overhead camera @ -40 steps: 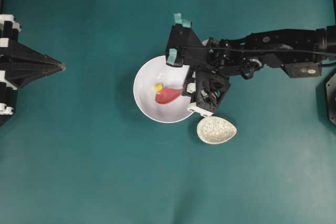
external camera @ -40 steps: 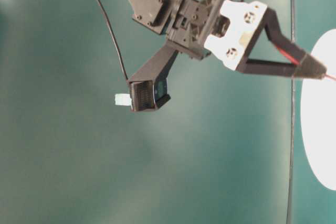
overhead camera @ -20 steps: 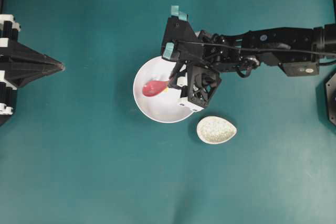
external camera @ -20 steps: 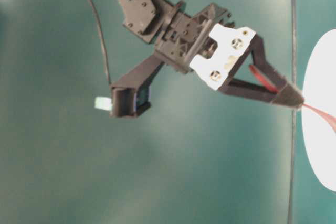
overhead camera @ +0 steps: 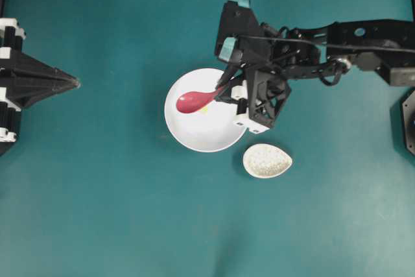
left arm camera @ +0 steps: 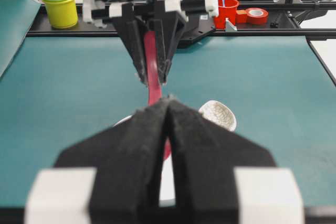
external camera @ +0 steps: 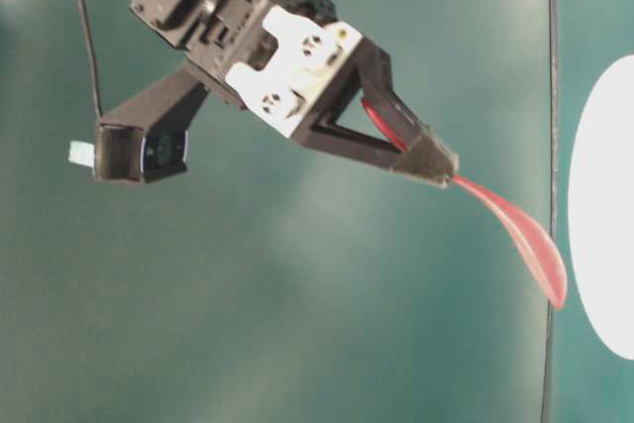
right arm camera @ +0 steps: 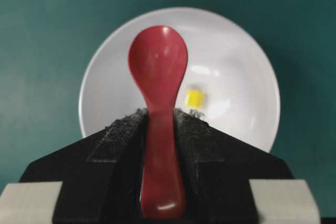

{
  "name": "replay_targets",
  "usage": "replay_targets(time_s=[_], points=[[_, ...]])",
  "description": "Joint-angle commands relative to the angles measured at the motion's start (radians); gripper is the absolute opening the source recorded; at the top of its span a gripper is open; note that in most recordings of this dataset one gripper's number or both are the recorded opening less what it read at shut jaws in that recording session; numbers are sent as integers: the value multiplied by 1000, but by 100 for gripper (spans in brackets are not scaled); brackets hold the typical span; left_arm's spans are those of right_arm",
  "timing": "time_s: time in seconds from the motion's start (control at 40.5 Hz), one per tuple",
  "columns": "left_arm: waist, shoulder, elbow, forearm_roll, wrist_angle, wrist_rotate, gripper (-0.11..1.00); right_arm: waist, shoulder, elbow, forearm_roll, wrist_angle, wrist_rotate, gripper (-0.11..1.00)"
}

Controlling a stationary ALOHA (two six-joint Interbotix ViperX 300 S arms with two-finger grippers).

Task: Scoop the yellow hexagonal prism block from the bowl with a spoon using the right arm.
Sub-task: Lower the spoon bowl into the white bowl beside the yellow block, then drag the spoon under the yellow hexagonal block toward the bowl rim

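My right gripper is shut on the handle of the red-pink spoon and holds it tilted above the white bowl. In the right wrist view the spoon sticks out between my fingers, its scoop empty. The yellow block lies on the bowl's floor, just right of the spoon's neck and apart from it. Overhead only a sliver of the block shows under the spoon. At table level the spoon hangs left of the bowl. My left gripper is shut and empty at the far left.
A small speckled beige dish sits just below and right of the bowl; it also shows in the left wrist view. Stacked cups, a red cup and tape rolls stand beyond the table's far edge.
My right gripper has lifted, raising the spoon out of the bowl with an empty scoop. The block stays in the bowl. The left arm has not moved.
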Motion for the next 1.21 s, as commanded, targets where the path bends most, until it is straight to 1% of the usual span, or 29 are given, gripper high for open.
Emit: replay_targets(time_s=[0.0, 0.222, 0.395, 0.618, 1.186], points=[[2, 5, -28, 3, -5, 2, -1, -2, -32, 0, 0, 28, 3, 23], [2, 5, -28, 3, -3, 2, -1, -9, -44, 17, 0, 78, 12, 23], [2, 5, -28, 3, -3, 2, -1, -9, -43, 25, -2, 107, 61, 23], [2, 5, -28, 3, -3, 2, -1, -9, -26, 46, -2, 114, 89, 23], [2, 3, -28, 3, -3, 2, -1, -9, 77, 46, -2, 81, 92, 23]])
